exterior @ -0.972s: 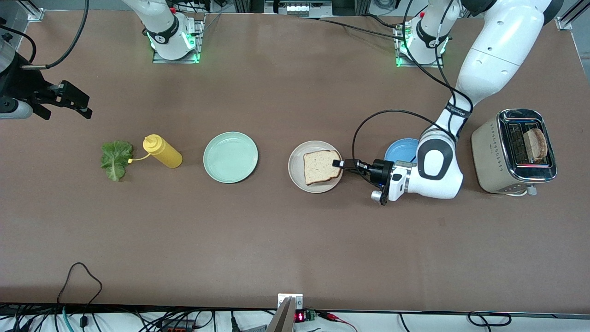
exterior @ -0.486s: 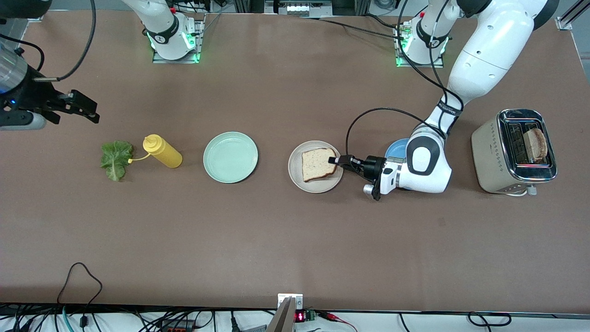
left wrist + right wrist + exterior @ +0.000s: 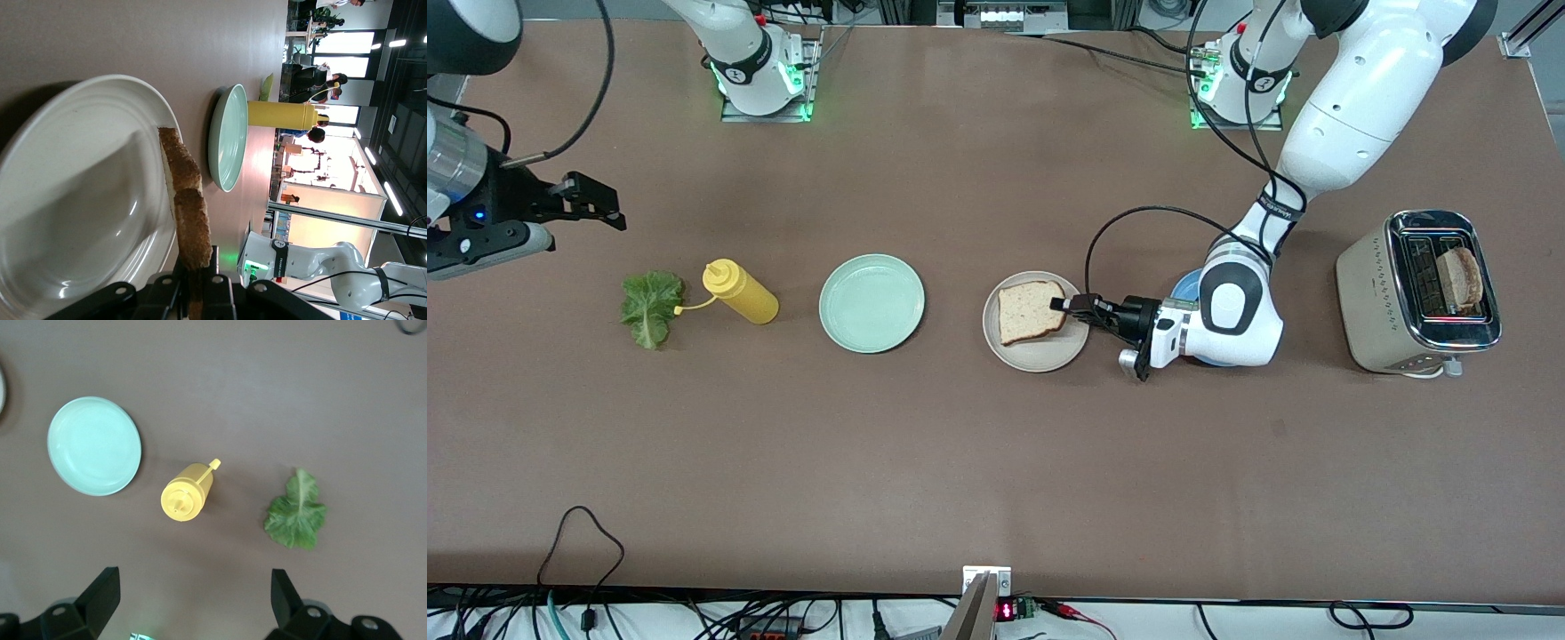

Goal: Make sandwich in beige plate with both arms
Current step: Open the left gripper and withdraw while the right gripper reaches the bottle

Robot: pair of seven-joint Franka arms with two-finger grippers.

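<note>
A bread slice (image 3: 1030, 311) lies low over the beige plate (image 3: 1040, 357), flat side up, held by one edge. My left gripper (image 3: 1060, 305) is shut on that edge from the toaster side. In the left wrist view the bread slice (image 3: 187, 200) runs edge-on from between the fingers (image 3: 220, 293) across the beige plate (image 3: 73, 200). The lettuce leaf (image 3: 649, 307) lies flat on the table at the right arm's end. My right gripper (image 3: 596, 206) hangs open above the table by the lettuce, with nothing between its fingertips (image 3: 105, 581); below it I see the lettuce leaf (image 3: 295, 513).
A yellow squeeze bottle (image 3: 740, 292) lies beside the lettuce, and a mint-green plate (image 3: 871, 303) sits between it and the beige plate. A blue plate (image 3: 1190, 286) is partly hidden under the left arm. A toaster (image 3: 1418, 292) holds another bread slice (image 3: 1463, 277).
The left gripper has carried the bread slice farther across the beige plate toward the mint-green plate. The right gripper has drifted slightly toward the table's middle, still open.
</note>
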